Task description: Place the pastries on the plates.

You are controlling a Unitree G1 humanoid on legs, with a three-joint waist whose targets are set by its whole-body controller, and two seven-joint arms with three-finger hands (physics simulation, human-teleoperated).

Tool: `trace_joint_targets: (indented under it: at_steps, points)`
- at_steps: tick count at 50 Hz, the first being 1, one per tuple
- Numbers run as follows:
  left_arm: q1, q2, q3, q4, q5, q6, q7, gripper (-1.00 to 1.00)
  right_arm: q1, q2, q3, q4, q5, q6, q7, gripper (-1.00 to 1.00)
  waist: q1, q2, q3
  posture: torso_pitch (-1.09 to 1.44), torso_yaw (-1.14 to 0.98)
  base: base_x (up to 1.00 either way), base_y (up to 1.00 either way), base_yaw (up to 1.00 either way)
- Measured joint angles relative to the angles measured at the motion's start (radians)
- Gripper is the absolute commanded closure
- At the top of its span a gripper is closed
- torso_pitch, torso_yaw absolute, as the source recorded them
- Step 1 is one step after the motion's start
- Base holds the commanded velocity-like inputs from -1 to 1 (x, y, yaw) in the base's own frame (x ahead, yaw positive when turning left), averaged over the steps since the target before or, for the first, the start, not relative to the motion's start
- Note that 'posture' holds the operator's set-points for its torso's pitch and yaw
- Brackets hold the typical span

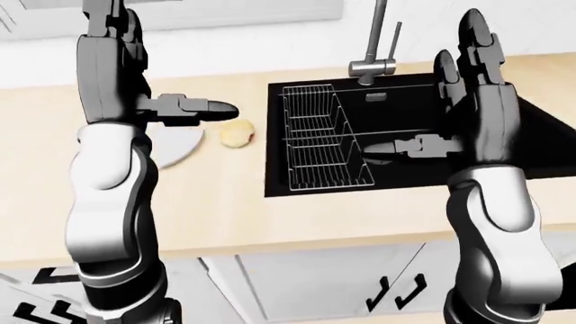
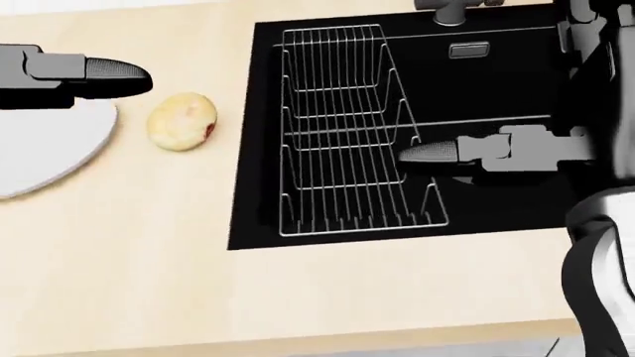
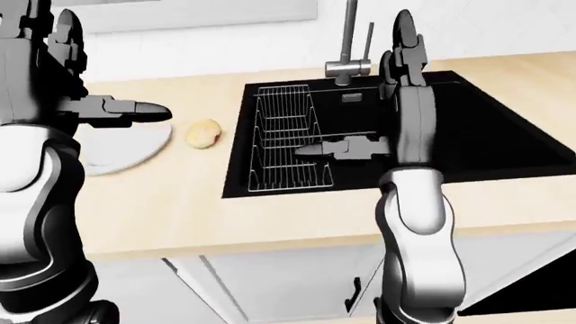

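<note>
A round yellowish pastry (image 2: 182,120) lies on the wooden counter, just right of a white plate (image 2: 39,149) at the left of the head view. My left hand (image 1: 157,67) is open and empty, held up above the plate; its thumb (image 2: 104,74) points right, over the plate's rim and just left of the pastry, clear of it. My right hand (image 1: 419,81) is open and empty, raised with fingers pointing up over the black sink (image 1: 405,175); its thumb (image 2: 437,152) points left toward the wire rack.
A wire dish rack (image 2: 342,134) stands in the left half of the sink. A steel faucet (image 1: 373,64) rises above the sink's top edge. The counter edge (image 1: 297,243) runs below, with white cabinet doors under it.
</note>
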State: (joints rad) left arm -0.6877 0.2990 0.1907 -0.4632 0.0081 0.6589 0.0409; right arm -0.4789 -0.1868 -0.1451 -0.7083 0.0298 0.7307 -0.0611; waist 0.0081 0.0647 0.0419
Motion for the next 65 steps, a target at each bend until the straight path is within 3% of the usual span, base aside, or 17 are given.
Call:
trace_joint_targets:
  at_steps: [4,10,15,17,20,24,34,37,41,44,47,49,51,55,59,61,65]
  points:
    - [-0.011,0.0,-0.008,-0.002,0.005,-0.004,-0.003,-1.0,-0.007,-0.006,-0.014,-0.003,-0.001,0.002,-0.002,-1.0,-0.01,-0.054,0.004,0.0,0.0,0.0,0.69,0.0]
    - [-0.013,0.0,-0.011,-0.011,0.007,-0.007,-0.01,-1.0,-0.015,-0.008,-0.017,-0.021,-0.003,-0.014,-0.005,-1.0,-0.016,-0.102,0.006,0.0,0.0,0.0,0.69,0.0]
    - [-0.009,-0.01,-0.033,-0.012,0.003,-0.008,-0.021,-1.0,0.002,-0.008,-0.032,0.002,-0.006,-0.003,-0.011,-1.0,-0.024,-0.077,0.002,0.0,0.0,0.0,0.12,0.0]
    - [-0.012,-0.006,-0.021,-0.009,0.006,-0.01,-0.02,-1.0,-0.016,-0.004,-0.028,-0.003,0.002,-0.005,-0.011,-1.0,-0.029,-0.051,-0.001,0.0,0.0,0.0,0.0,0.0]
    - [0.011,-0.003,0.003,-0.014,0.015,-0.004,-0.013,-1.0,-0.004,0.009,0.001,-0.016,0.019,-0.013,-0.008,-1.0,-0.009,-0.074,0.021,0.0,0.0,0.0,0.0,0.0]
    - [0.001,-0.003,0.0,-0.013,0.02,0.009,-0.01,-1.0,-0.009,0.001,-0.005,-0.004,0.03,-0.008,-0.007,-1.0,0.002,-0.117,0.016,0.0,0.0,0.0,0.0,0.0]
    - [-0.014,-0.004,-0.013,-0.004,0.025,0.002,-0.025,-1.0,-0.015,-0.006,-0.002,-0.002,0.015,-0.007,-0.008,-1.0,0.0,-0.083,-0.001,0.0,0.0,0.0,0.07,0.0]
    - [-0.026,-0.007,-0.021,0.008,0.026,0.004,-0.029,-1.0,-0.028,-0.013,-0.01,-0.001,0.013,0.003,-0.003,-1.0,-0.015,-0.059,-0.001,0.0,0.0,0.0,0.38,0.0]
    - [-0.043,-0.007,-0.045,0.001,0.02,0.007,-0.044,-1.0,-0.028,-0.012,-0.026,0.005,0.003,0.007,-0.01,-1.0,-0.021,-0.086,-0.02,0.0,0.0,0.0,0.38,0.0]
    - [-0.05,-0.004,-0.034,-0.018,0.023,0.008,-0.045,-1.0,-0.031,-0.012,-0.023,-0.009,0.006,-0.007,-0.007,-1.0,-0.022,-0.057,-0.012,0.0,0.0,0.0,0.38,0.0]
    - [-0.056,0.003,-0.026,-0.02,0.032,0.01,-0.043,-1.0,-0.035,-0.009,-0.021,-0.013,0.013,-0.015,-0.005,-1.0,-0.016,0.009,-0.01,0.0,0.0,0.0,0.14,0.0]
    - [-0.047,0.003,-0.014,-0.015,0.039,0.012,-0.041,-1.0,-0.021,0.01,-0.01,-0.01,0.029,-0.015,-0.006,-1.0,-0.008,-0.006,0.011,0.0,0.0,0.0,0.0,0.0]
    - [-0.04,0.001,-0.013,-0.007,0.044,0.022,-0.04,-1.0,-0.016,0.008,0.0,0.004,0.041,-0.007,-0.007,-1.0,-0.005,-0.025,0.016,0.0,0.0,0.0,0.0,0.0]
    - [-0.039,-0.001,-0.018,-0.001,0.046,0.029,-0.044,-1.0,-0.02,0.0,0.003,0.011,0.041,-0.009,-0.009,-1.0,-0.004,-0.079,0.018,0.0,0.0,0.0,0.0,0.0]
    - [-0.035,-0.002,-0.018,0.0,0.046,0.027,-0.046,-1.0,-0.021,0.001,0.004,-0.008,0.036,-0.017,-0.002,-1.0,0.003,-0.116,0.005,0.0,0.0,0.0,0.0,0.18]
    - [-0.038,-0.005,-0.022,0.002,0.045,0.027,-0.047,-1.0,-0.022,0.0,-0.002,-0.014,0.035,-0.016,-0.002,-1.0,0.006,-0.119,0.005,0.0,0.0,0.0,0.0,0.77]
    - [-0.036,-0.007,-0.036,-0.015,0.038,0.02,-0.055,-1.0,-0.02,-0.002,-0.017,-0.003,0.025,-0.014,-0.01,-1.0,0.007,-0.081,0.005,0.0,0.0,0.0,0.0,0.77]
